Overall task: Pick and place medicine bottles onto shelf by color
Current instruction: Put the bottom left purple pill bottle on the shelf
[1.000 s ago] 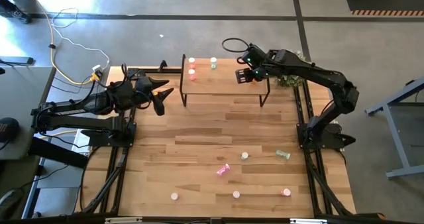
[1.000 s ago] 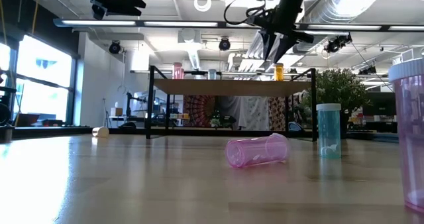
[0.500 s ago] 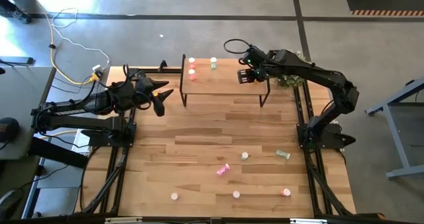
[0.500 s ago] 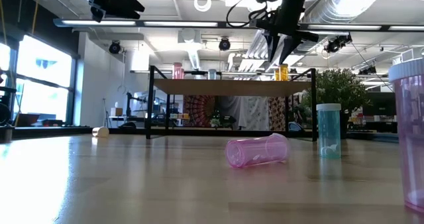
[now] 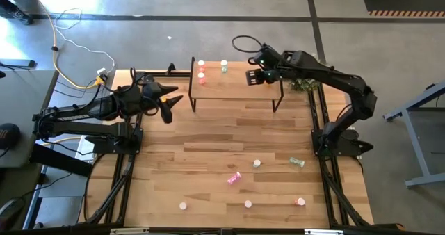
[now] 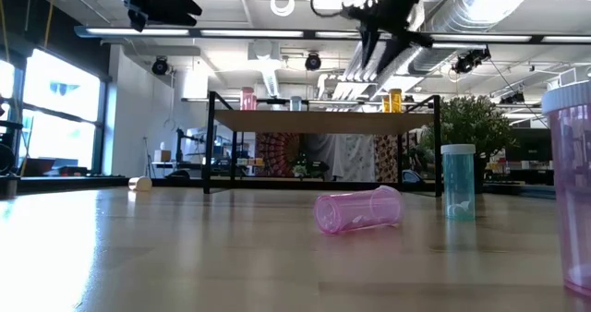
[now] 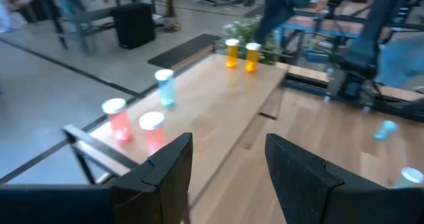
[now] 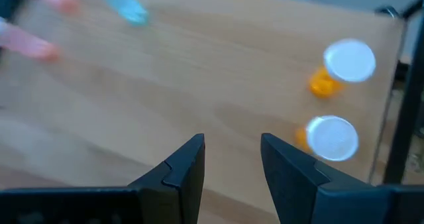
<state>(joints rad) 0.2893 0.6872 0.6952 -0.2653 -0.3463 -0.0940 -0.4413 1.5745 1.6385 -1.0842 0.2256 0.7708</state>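
The shelf (image 5: 236,87) stands at the table's far edge. On its left end stand two red bottles (image 7: 114,116) (image 7: 152,128) and a teal one (image 7: 164,86). Near its right end stand two orange bottles (image 8: 347,63) (image 8: 330,140). My right gripper (image 8: 232,159) hangs open and empty above the shelf's right half (image 5: 255,77), to the left of the orange pair. My left gripper (image 5: 172,103) hovers open and empty left of the shelf, pointing at it (image 7: 228,163). Several more bottles stand or lie on the near half of the table, among them a pink one on its side (image 6: 358,210).
A green bottle (image 5: 297,162) lies on its side and white-capped ones (image 5: 256,163) (image 5: 247,204) (image 5: 183,206) (image 5: 300,201) stand near the front edge. A potted plant (image 5: 303,84) sits right of the shelf. Bare planks (image 5: 222,134) stretch between shelf and loose bottles.
My right gripper has risen from just over the orange bottles and drifted a little toward the table's left, still open. The orange bottles stay standing on the shelf.
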